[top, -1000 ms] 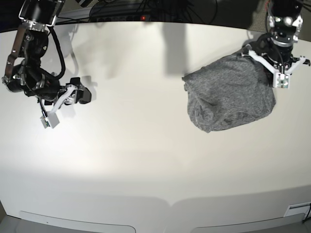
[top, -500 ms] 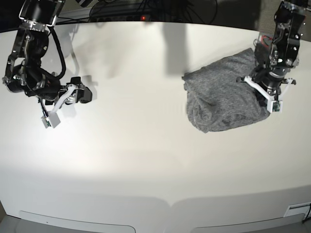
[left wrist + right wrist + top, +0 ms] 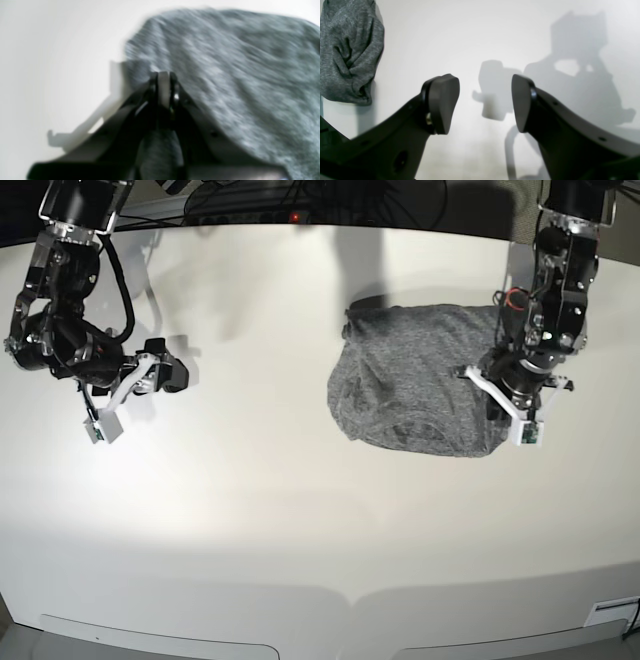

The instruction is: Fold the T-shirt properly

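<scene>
A: Going from the left of the base view, what do you see first?

B: First the right gripper (image 3: 128, 402). It hangs over the bare white table (image 3: 300, 510), far from the cloth. Its arm is bent at the elbow and the wrist points down and outward. The two dark fingers (image 3: 442, 102) stand wide apart with nothing between them.

A: And the T-shirt (image 3: 420, 380)?

B: It lies in the right half of the table, toward the far edge, as a folded grey bundle. It is not flat, and I cannot make out sleeves or collar.

A: Then the arm on the right side?

B: That is the left gripper (image 3: 518, 402). Its arm comes down steeply from the far edge, and the wrist stands at the near right border of the shirt. In the wrist view the fingers are pressed together, and grey cloth shows between the gripper's arms behind the tips, so I judge it pushes on the T-shirt without gripping it. The picture is blurred.

A: Which step is this?

B: I think the shifting of the folded shirt into place. The next move needs the cloth left folded. Probably the idle gripper can stay where it is.
</scene>
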